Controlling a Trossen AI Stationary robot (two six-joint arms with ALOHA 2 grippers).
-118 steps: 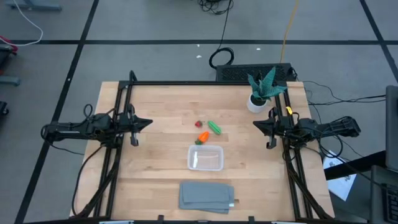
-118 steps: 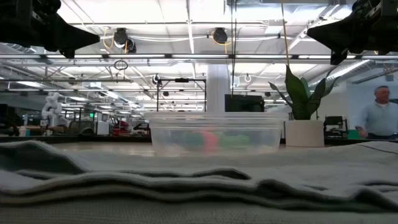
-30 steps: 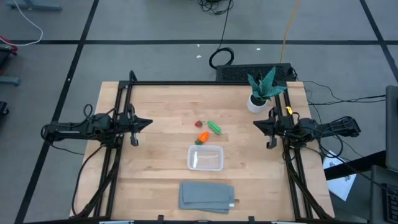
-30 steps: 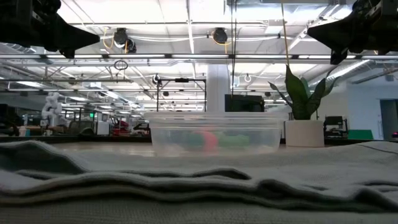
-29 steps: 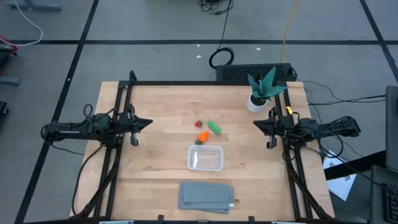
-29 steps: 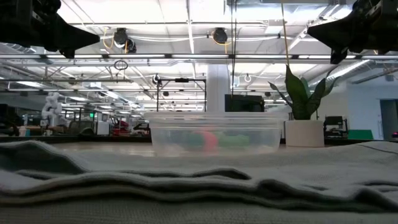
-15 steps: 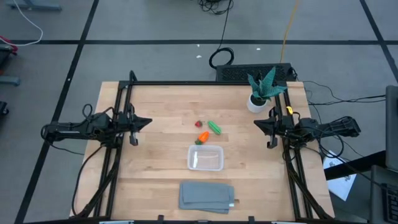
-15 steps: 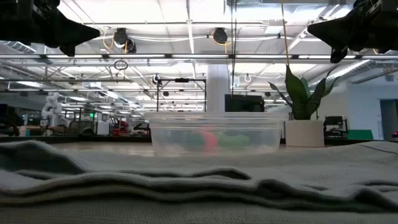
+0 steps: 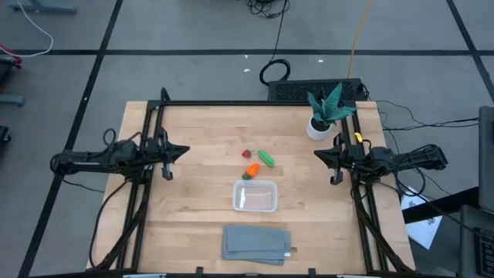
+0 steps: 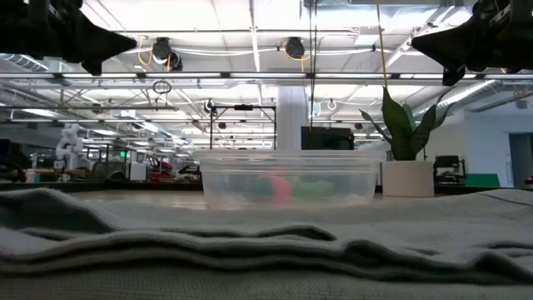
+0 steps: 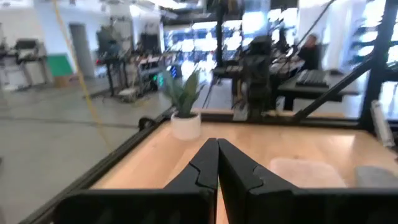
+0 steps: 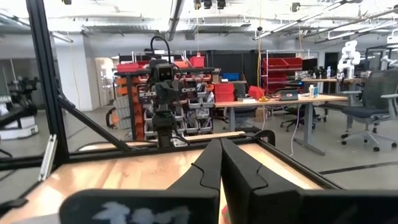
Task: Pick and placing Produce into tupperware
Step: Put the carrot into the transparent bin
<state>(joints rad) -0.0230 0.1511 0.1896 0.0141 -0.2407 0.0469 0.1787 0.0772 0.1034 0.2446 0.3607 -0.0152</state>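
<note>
The table (image 9: 193, 208) is a light wooden surface bordered by a dark frame. Near its centre lie a red piece (image 9: 246, 154), a green piece (image 9: 266, 158) and an orange piece (image 9: 252, 169), with a clear tupperware (image 9: 255, 195) just nearer. A folded grey cloth (image 9: 257, 243) lies at the near edge; a potted plant (image 9: 320, 116) stands at the far right corner.

No legible text, labels, brand marks, numbers or signs anywhere in the four views, whether on the table, the arms or the room beyond.
</note>
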